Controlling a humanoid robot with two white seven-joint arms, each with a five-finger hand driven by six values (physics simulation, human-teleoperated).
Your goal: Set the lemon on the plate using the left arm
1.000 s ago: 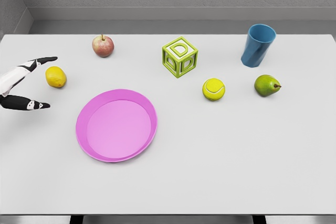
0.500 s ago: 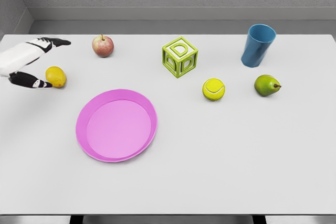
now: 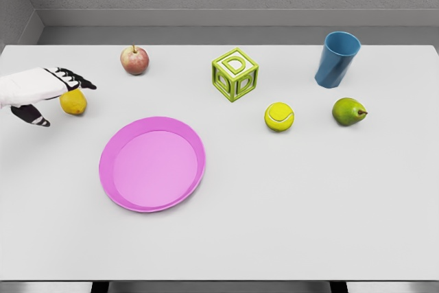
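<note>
The left hand (image 3: 42, 90) comes in over the left edge of the tabletop (image 3: 288, 197), and the lemon (image 3: 74, 102) sits on the surface right under its black-tipped fingers (image 3: 77, 80), which reach across the top of the fruit while the thumb (image 3: 34, 117) hangs lower on the near side. The digits arch over the lemon without looking closed on it; whether any pad is touching the rind cannot be told from this angle. The lemon is probably light, firm and a little slick, and being rounded it may roll away if nudged from one side only. The safest hold looks to be across its middle, fingers on the far side and thumb opposite, squeezing evenly so it cannot squirt out. The pink plate (image 3: 116, 143) lies a short way to the right of the hand and nearer the robot, with open surface between. The apple (image 3: 134, 60) stands beyond the fingertips, well apart.
</note>
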